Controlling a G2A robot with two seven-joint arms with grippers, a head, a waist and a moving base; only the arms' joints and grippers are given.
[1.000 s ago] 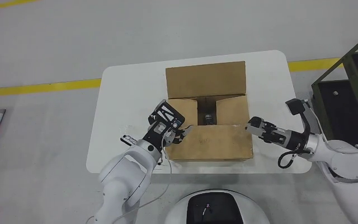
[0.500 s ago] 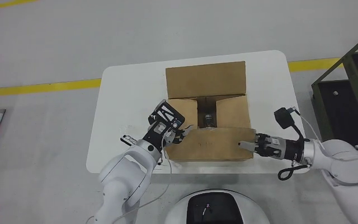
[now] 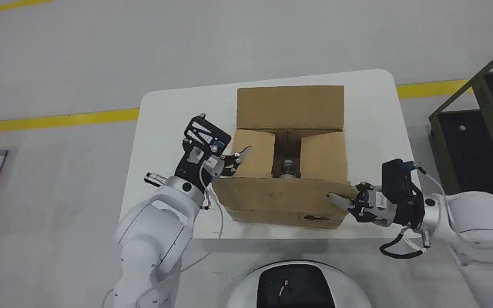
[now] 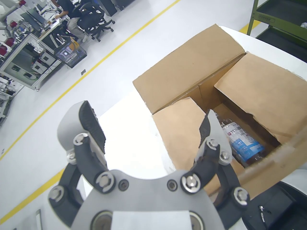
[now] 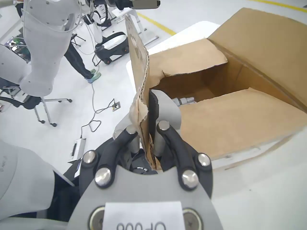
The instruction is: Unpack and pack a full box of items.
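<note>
1. The box (image 3: pixel 289 108) stands at my twelve o'clock, with a bottle (image 3: pixel 286 164) deep inside.
2. Its near flap (image 3: pixel 281 202) runs nine-to-three, and my right claw (image 3: pixel 348 202) pinches the three o'clock end.
3. My left claw (image 3: pixel 240 154) is spread and hovers at the box's nine o'clock edge, farther from the bottle.

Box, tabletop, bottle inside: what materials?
Box: matte brown corrugated cardboard; fluting shows along the torn flap edge. Tabletop: smooth white, probably laminate or painted board. Bottle: seemingly clear plastic, with a blue-and-white label.
</note>
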